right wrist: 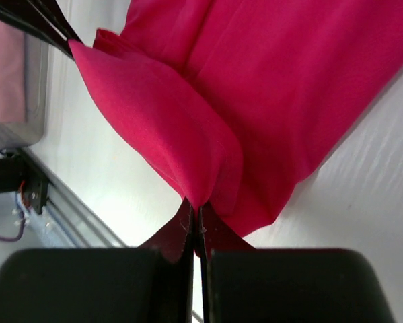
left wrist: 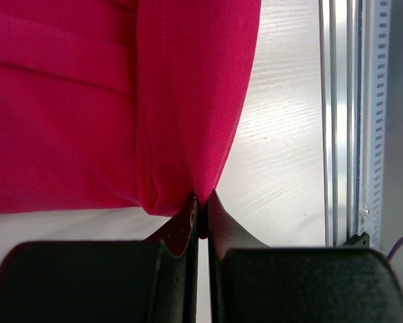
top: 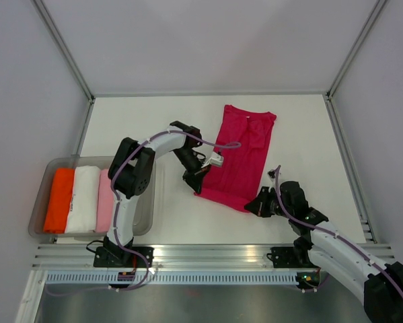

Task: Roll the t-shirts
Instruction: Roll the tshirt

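Note:
A deep magenta t-shirt, folded into a long strip, lies slanted on the white table. My left gripper is at its near left corner, shut on the hem. In the left wrist view the cloth rises from the pinched jaws of the left gripper. My right gripper is at the near right corner, shut on the hem there. In the right wrist view, the t-shirt bunches up from the closed right gripper. The near edge is lifted slightly between both grips.
A clear plastic tub stands at the left. It holds an orange, a white and a pale pink rolled cloth. A metal rail runs along the near table edge. Enclosure walls surround the table.

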Controlling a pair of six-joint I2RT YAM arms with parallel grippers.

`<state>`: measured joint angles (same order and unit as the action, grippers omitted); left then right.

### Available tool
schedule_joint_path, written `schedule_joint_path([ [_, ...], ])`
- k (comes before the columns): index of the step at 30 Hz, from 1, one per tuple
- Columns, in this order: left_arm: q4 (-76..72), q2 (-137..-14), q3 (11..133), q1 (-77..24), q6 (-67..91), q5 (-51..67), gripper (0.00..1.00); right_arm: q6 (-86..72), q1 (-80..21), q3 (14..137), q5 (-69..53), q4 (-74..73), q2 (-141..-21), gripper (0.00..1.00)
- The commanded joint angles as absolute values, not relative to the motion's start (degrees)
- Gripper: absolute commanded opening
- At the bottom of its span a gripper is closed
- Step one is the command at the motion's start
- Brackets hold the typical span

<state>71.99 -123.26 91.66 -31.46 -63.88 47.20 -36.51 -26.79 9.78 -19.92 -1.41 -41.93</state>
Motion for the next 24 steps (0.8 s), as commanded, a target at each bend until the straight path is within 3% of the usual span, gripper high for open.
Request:
schedule_joint_path([
  [1, 77.2, -124.1, 93.3, -31.3, -70.1, 50.5, 0.07, -40.1, -27.1, 9.8, -28.5, -4.0, -45.1, 0.00],
  [4, 78.0, -125.2, 93.6, -31.3, -70.6, 49.8, 0.10, -43.4, -27.1, 9.7, -32.8, -4.1, -48.6, 0.00],
  [17, 77.7, -129.5, 97.7, -31.2, -66.1, 46.6, 0.17, -49.9, -21.5, 12.2, -28.8, -3.8, -54.8, 0.01],
  [18, 77.6, -129.6, 97.7, -31.0, -66.1, 46.7, 0.17, -50.0, -20.9, 12.7, -28.4, -4.4, -54.9, 0.03],
  [19, 77.2, -129.7, 97.9, -31.0, -65.7, 46.9, 0.17, -49.7, -20.3, 13.5, -26.1, -5.7, -54.8, 0.14],
  [24, 76.8, -130.8, 99.7, -31.0, -63.1, 47.6, 0.17, -45.7, -19.6, 19.8, -23.2, -12.2, -56.0, 0.31],
])
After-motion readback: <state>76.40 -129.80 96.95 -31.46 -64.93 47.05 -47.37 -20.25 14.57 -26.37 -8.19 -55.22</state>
